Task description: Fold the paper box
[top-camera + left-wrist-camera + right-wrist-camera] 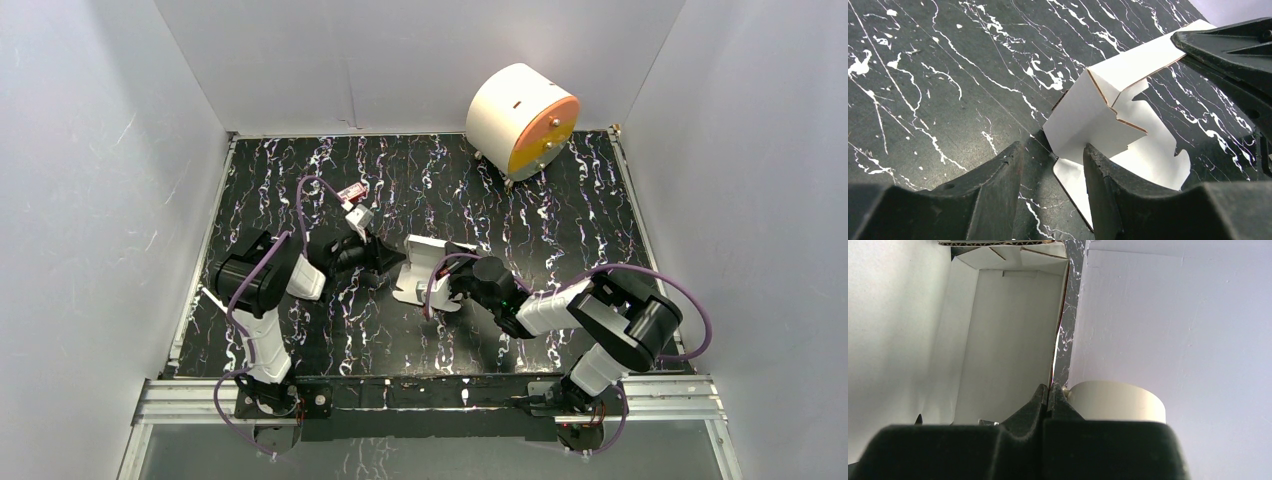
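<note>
Noting layout: the paper box [415, 262] lies half-formed on the black table [560, 240], well apart from the white drum [520, 118], on the drum's near-left side towards the arm bases. One wall is raised and the base sheet is flat. Its long axis appears to run roughly from left to right, between the two pincers. The right pincer [1050, 390] is on the side of the box nearer the drum. Its fingers are pressed together on the edge of a raised white panel, so it is pinching the box and anchoring it. The left pincer [1052, 150] is on the side of the box farthest from the drum and points straight at it. Its fingers are spread and grip nothing. The box's near corner sits just at the mouth of the gap, and one finger lies over the flat flap in the left wrist view. Judgement: the free side faces the left pincer, and that arm is the one placed to work it. The coming fold probably depends on that pincer advancing drumward along the box's long axis to push the loose wall or flap up, against the right pincer's hold. Risk: a push off-centre could slide the sheet.
</note>
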